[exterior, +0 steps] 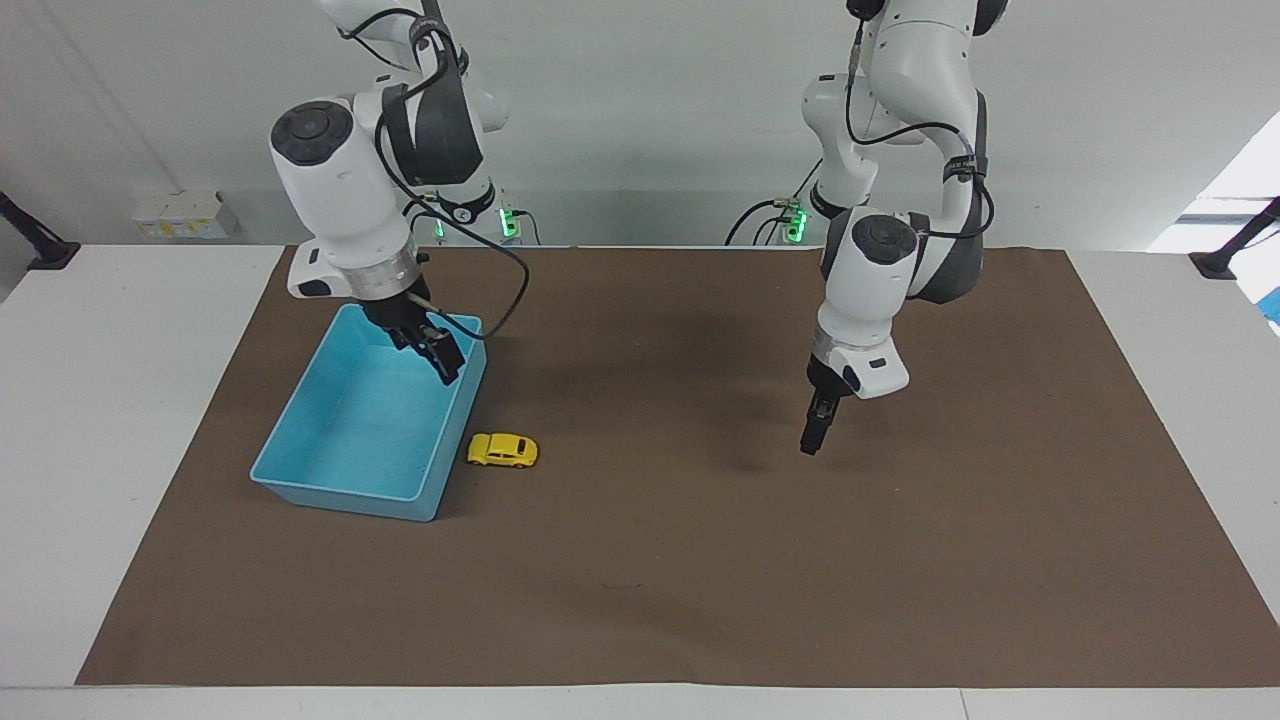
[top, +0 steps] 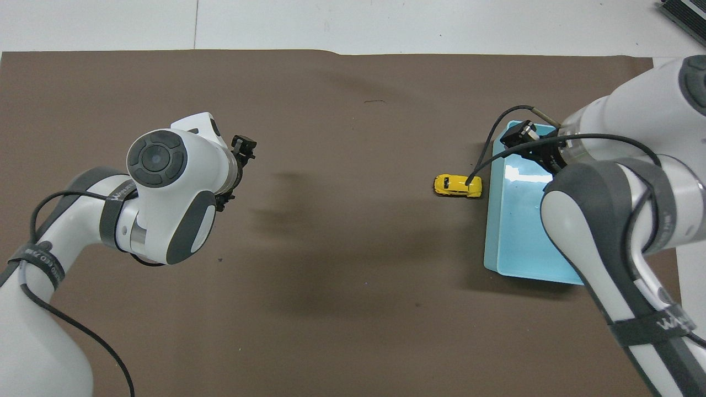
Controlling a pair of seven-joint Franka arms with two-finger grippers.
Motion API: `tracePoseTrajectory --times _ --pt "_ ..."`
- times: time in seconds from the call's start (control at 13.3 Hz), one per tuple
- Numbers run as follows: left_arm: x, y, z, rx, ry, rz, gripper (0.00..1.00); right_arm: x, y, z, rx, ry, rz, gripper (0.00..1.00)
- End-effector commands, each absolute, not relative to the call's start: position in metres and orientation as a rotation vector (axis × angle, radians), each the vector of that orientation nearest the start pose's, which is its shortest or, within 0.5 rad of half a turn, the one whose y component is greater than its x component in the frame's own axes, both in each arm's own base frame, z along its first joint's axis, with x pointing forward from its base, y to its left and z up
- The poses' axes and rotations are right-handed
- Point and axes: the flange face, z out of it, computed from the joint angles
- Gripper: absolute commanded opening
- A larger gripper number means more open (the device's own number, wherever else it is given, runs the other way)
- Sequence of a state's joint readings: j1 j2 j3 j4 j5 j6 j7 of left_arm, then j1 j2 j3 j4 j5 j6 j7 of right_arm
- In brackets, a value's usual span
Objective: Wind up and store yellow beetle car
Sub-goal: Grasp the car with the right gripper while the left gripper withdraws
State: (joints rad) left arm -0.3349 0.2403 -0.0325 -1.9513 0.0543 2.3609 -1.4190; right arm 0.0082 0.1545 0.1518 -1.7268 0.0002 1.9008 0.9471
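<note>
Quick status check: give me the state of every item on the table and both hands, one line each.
yellow beetle car: upright on its wheels on the brown mat, beside the bin, untouched.
blue bin: open-topped, empty.
right hand: open, empty, raised over the bin's edge nearest the car.
left hand: open, empty, raised over bare mat toward the left arm's end.

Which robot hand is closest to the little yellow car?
The right gripper, up over the blue bin beside the yellow car; the left gripper hangs over bare mat.
</note>
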Motion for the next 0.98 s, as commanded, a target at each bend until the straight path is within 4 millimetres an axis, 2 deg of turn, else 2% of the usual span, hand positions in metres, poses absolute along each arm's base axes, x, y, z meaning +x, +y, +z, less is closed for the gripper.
tracePoseTrajectory --times 0.0,0.15,0.23,0.3,0.53,0.75,0.9 --pt "0.583 -0.218 0.379 -2.88 -1.473 -0.228 1.0 0.611 0.104 0.475 -2.748 1.423 -0.017 1.0" --pt "0.583 -0.217 0.379 -2.922 -1.376 -0.23 1.0 0.616 0.123 0.458 -2.622 1.669 -0.028 1.0" --pt "0.583 -0.214 0.385 -2.927 -1.367 -0.238 1.0 0.618 0.127 0.451 -2.577 1.737 -0.039 1.0" --pt "0.582 -0.21 0.395 -2.927 -1.371 -0.248 1.0 0.617 0.138 0.443 -2.571 1.77 -0.038 1.0" --pt "0.58 -0.192 0.414 -2.95 -1.271 -0.242 1.0 0.62 0.138 0.439 -2.506 1.871 -0.082 1.0" --pt "0.57 -0.167 0.45 -2.973 -1.139 -0.227 1.0 0.619 0.141 0.429 -2.4 1.988 -0.092 1.0" --pt "0.56 -0.147 0.47 -2.984 -1.003 -0.17 1.0 0.619 0.142 0.415 -2.296 2.11 -0.08 1.0"
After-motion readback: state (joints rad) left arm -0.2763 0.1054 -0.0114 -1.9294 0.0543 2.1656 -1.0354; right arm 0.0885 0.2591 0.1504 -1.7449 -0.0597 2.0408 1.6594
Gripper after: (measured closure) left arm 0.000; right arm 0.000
